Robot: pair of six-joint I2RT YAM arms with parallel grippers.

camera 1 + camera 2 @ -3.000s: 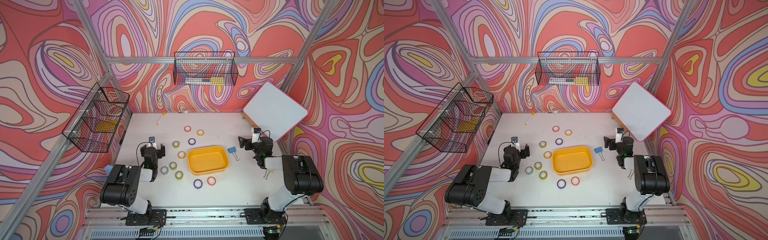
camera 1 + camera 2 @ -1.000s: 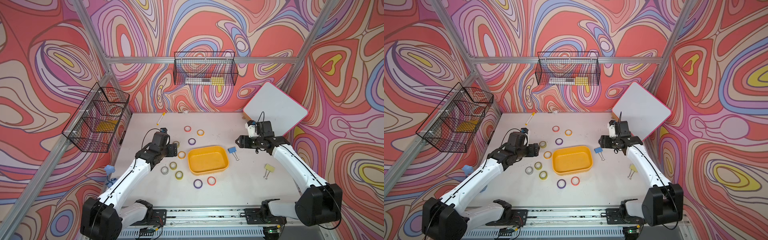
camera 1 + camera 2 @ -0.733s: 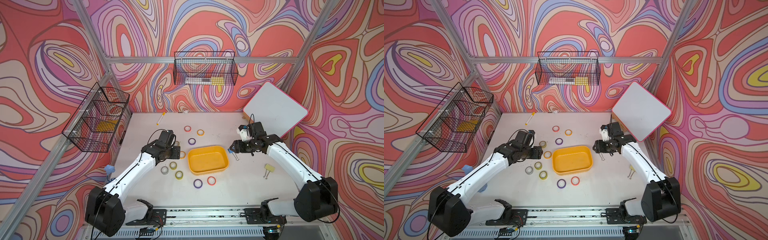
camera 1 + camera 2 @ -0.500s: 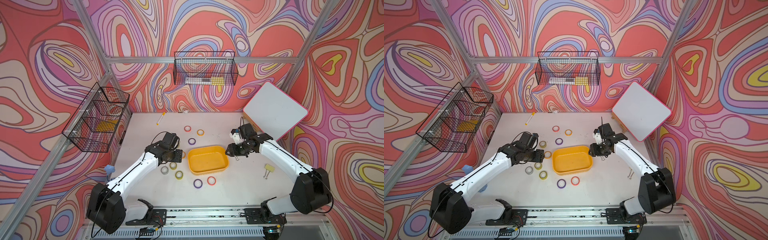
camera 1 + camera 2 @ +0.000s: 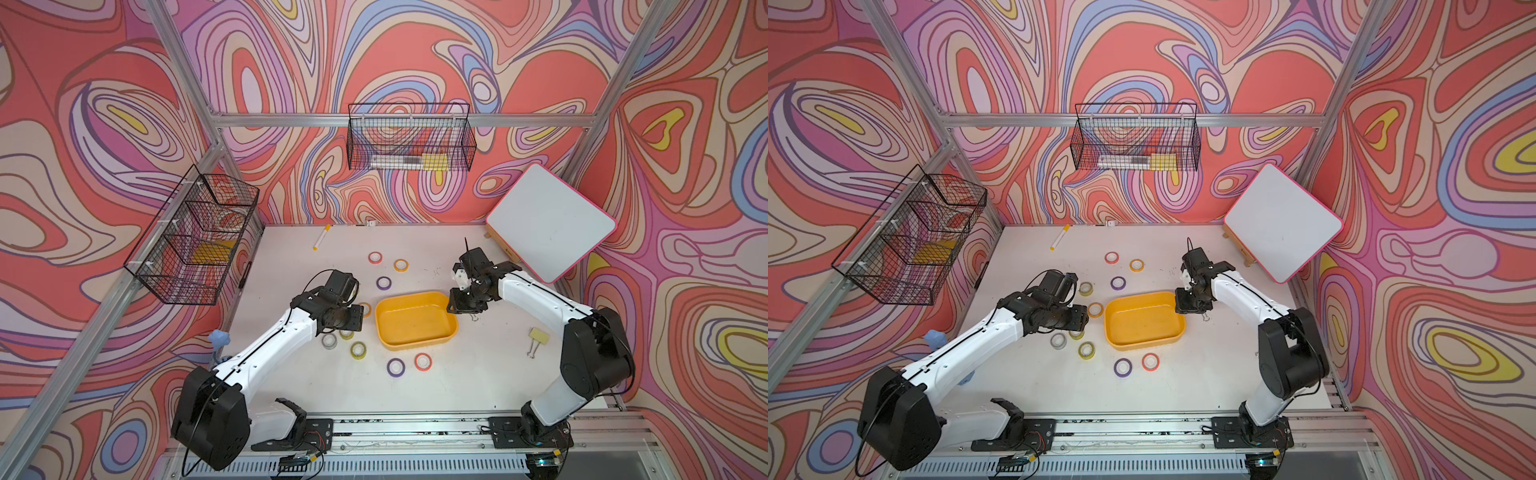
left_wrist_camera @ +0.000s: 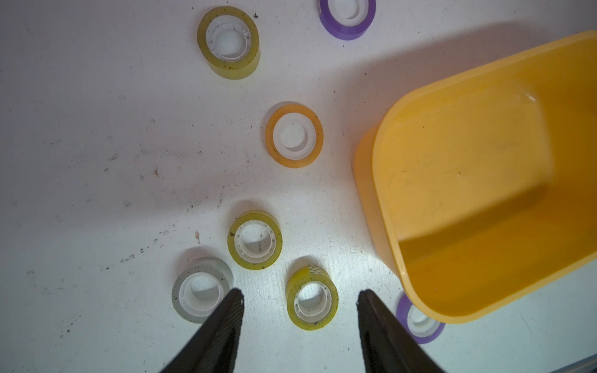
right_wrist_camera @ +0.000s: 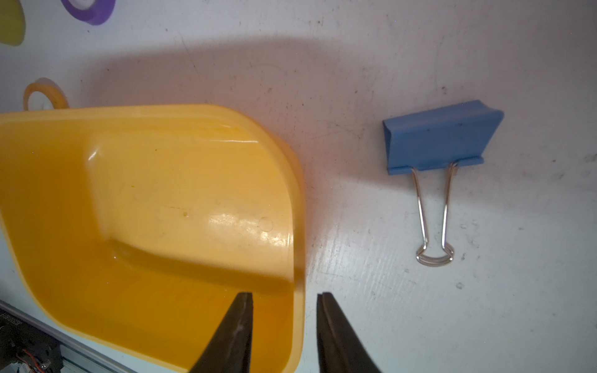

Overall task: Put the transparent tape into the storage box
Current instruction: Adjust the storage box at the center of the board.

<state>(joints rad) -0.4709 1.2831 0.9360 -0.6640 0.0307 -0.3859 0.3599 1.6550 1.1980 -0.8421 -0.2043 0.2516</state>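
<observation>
The transparent tape (image 5: 329, 340) is the greyish clear roll. It lies flat on the counter (image 5: 457, 382), just left of centre in both top views, a little apart from the storage box (image 5: 415, 340) on its right. My left tool (image 6: 300, 299) hangs over the rolls with its jaws spread, gripping nothing; a yellow-green roll (image 6: 311, 302) shows between them. My right tool (image 7: 284, 300) straddles the box's right-hand wall — jaws apart, not clamped. A blue binder clip (image 7: 436, 139) lies beside it.

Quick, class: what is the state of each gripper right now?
Left gripper: open, holding nothing, above a yellow tape roll.
Right gripper: open, holding nothing, straddling the rim of the storage box.
</observation>
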